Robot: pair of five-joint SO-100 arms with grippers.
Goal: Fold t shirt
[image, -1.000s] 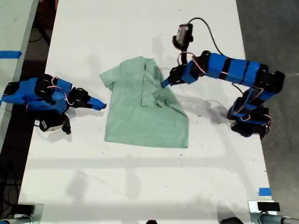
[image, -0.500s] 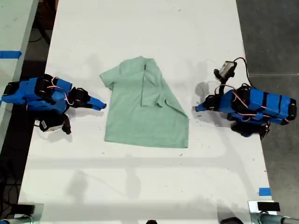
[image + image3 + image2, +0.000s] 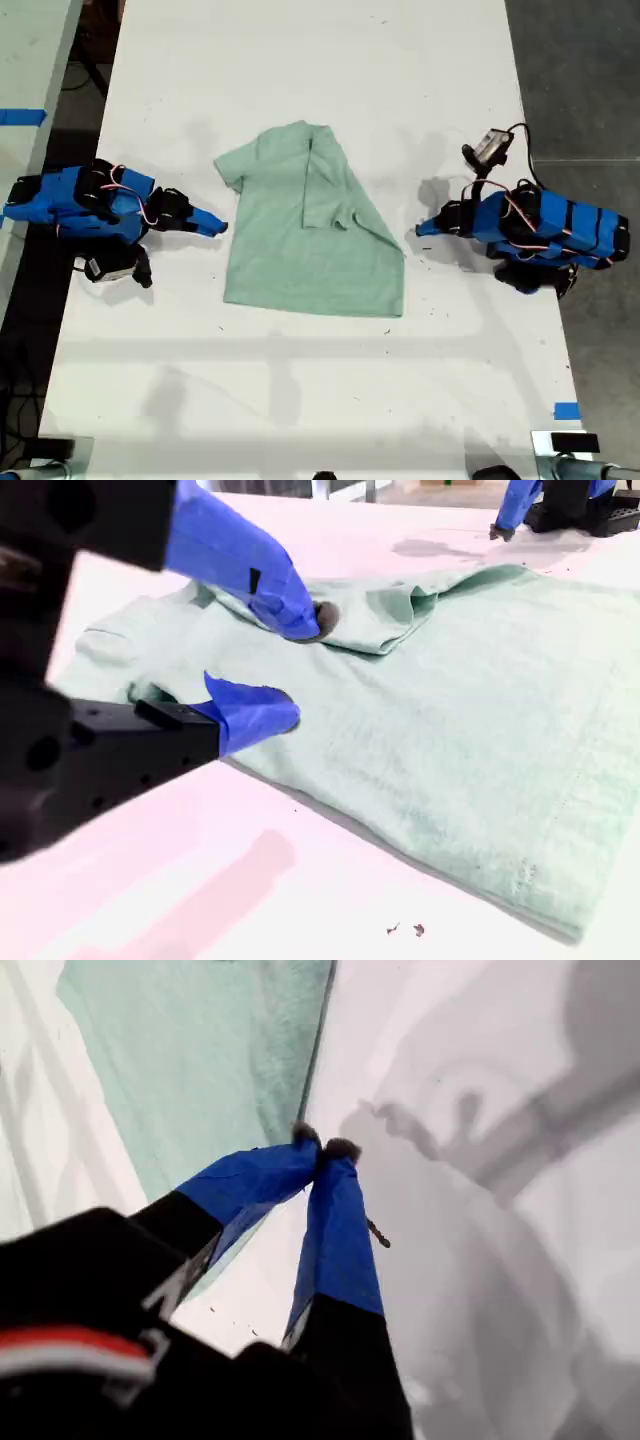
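Both blue arms sit folded low on the white bench (image 3: pixel 300 400), one at each side of the exterior view. My first gripper (image 3: pixel 425 228), at that view's right, points toward the t shirt (image 3: pixel 300 235) with jaws clenched and empty. My second gripper (image 3: pixel 218 226), at the left, rests just beside the shirt, jaws parted. The soft mint fabric lies mid-bench, one sleeve side folded inward.
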